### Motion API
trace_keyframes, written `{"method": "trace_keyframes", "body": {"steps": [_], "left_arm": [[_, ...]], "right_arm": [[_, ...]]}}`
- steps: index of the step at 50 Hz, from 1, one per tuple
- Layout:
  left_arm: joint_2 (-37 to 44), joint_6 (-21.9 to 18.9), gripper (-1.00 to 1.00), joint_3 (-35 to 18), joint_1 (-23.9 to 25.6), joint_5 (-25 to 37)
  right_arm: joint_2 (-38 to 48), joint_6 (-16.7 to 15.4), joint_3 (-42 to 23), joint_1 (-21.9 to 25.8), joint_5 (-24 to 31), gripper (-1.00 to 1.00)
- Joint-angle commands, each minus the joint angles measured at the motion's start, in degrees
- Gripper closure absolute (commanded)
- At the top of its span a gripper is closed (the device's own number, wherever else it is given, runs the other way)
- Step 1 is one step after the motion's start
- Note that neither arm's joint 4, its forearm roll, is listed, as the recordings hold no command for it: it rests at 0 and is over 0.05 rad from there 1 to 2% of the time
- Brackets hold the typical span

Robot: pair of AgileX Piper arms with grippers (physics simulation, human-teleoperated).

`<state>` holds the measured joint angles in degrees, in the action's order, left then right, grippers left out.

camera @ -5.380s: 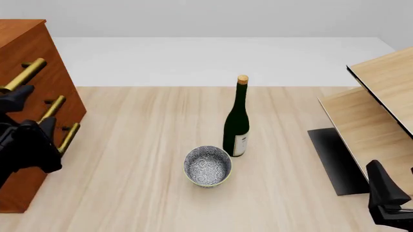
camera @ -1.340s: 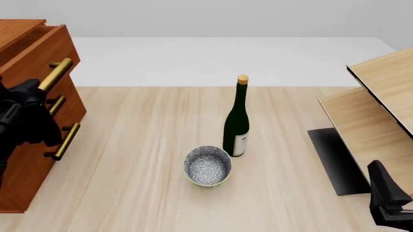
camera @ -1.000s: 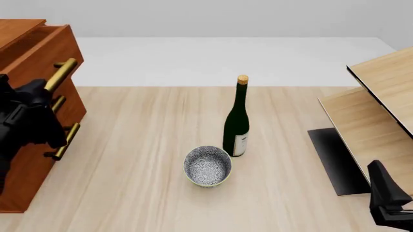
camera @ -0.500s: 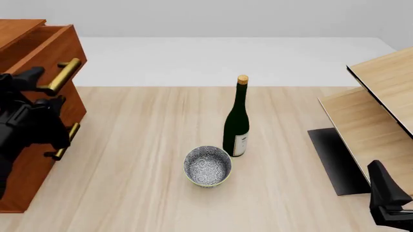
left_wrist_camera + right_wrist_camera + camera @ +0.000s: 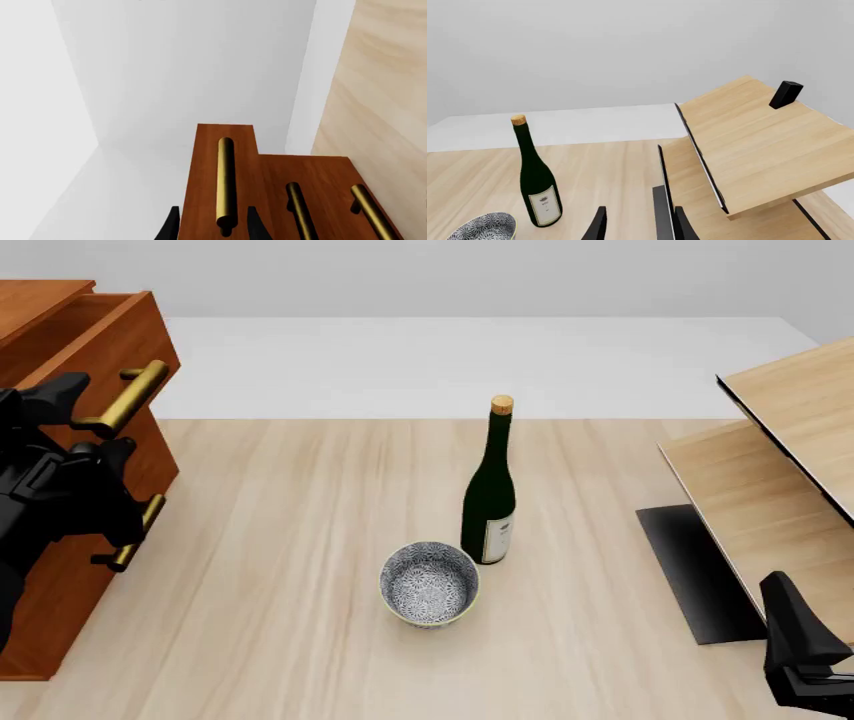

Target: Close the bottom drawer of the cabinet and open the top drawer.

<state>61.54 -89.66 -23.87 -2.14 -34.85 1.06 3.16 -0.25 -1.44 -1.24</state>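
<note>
Left wrist view: reddish-brown wooden top drawer (image 5: 225, 170) stands proud of the drawers beside it; its brass bar handle (image 5: 225, 185) lies between the left gripper's (image 5: 212, 225) parted black fingertips (image 5: 171, 226), untouched.

Front view: tall reddish-brown cabinet (image 5: 70, 570) at table's left edge, top drawer (image 5: 96, 345) pulled out, left gripper (image 5: 67, 425) beside the handle (image 5: 123, 398); bottom drawer (image 5: 60, 585) flush. Green wine bottle (image 5: 490, 490), patterned bowl (image 5: 430, 584) mid-table.

Right wrist view: right gripper (image 5: 639, 224) spread, holding nothing, near the pale shelf unit (image 5: 747, 150).

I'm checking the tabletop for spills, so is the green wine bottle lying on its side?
No, in the front view the green wine bottle stands upright with its cork on top, just behind the patterned bowl.
</note>
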Motion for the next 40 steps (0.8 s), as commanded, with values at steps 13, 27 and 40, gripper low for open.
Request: {"method": "trace_keyframes", "body": {"steps": [13, 27, 40], "left_arm": [[-5.4, 2.5, -1.0, 1.6, 2.9, 6.2], [-5.9, 3.3, -1.0, 1.4, 4.5, 7.5], [-6.2, 4.8, -1.0, -0.4, 6.4, 9.7]], "right_arm": [[0.2, 0.6, 0.0, -0.1, -0.3, -1.0], [0.2, 0.6, 0.0, -0.1, -0.3, -1.0], [0.1, 0.7, -0.1, -0.1, -0.2, -1.0]]}}
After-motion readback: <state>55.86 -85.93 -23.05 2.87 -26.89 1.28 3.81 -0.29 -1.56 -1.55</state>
